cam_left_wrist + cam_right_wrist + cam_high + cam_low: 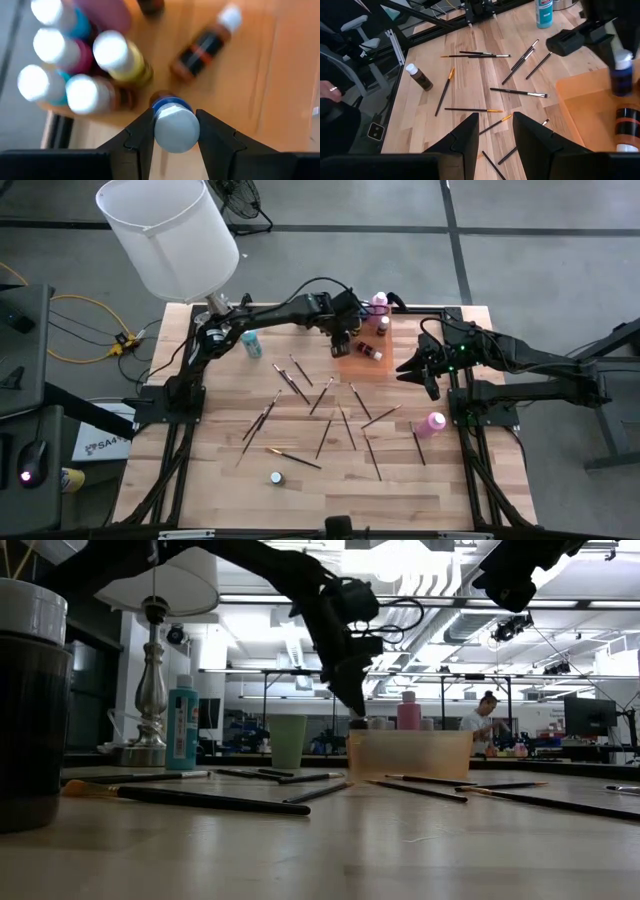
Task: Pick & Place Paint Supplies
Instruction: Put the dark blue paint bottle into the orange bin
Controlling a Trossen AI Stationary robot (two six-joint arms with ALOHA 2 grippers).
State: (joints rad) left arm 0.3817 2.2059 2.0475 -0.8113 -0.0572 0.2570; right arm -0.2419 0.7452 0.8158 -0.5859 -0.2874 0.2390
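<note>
Placing step: left gripper point(174, 131) pinching a blue bottle point(173, 125), low over the orange bin point(352, 365). Next: let go inside. Right gripper point(494, 134) spread, empty, waiting beside the bin. Brushes point(320, 397) left on table.

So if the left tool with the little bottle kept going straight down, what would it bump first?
Probably the orange tray's floor. The left tool holds a blue-labelled bottle just beside the standing bottles, with a brown bottle lying farther off. Depth is hard to judge.
</note>
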